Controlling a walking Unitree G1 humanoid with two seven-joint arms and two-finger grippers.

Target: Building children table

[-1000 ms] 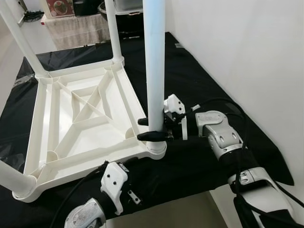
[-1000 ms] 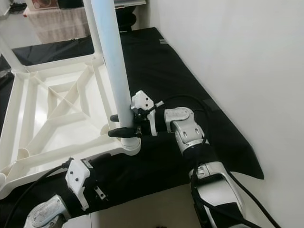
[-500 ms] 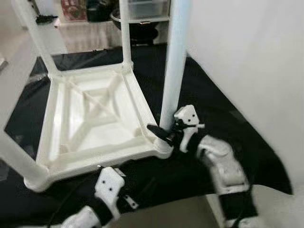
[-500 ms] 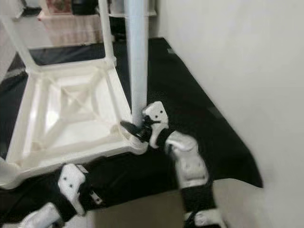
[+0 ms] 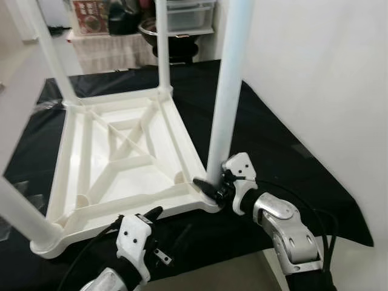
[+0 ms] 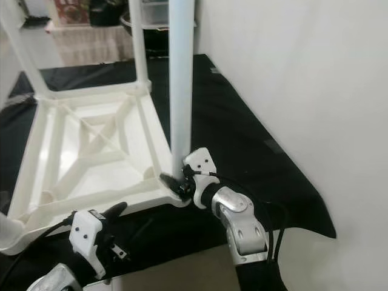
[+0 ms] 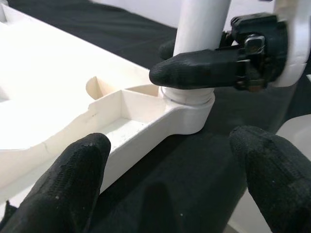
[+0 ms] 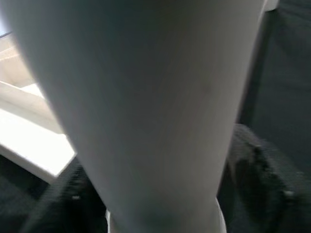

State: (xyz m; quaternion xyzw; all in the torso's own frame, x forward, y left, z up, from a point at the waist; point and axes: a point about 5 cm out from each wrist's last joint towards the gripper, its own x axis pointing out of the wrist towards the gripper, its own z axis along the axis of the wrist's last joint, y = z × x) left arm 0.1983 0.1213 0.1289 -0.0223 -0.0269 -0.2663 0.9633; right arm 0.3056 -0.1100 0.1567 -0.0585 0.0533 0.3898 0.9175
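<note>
Right claw [image 5: 209,185] is clamped on the table leg [image 5: 227,103] right at its socket; left claw [image 5: 159,217], open, idles nearby. Twist crooked and the leg probably jams.

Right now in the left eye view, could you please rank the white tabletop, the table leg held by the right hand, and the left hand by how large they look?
1. White tabletop, largest.
2. Held table leg.
3. Left hand, smallest, despite being nearest the camera.
</note>
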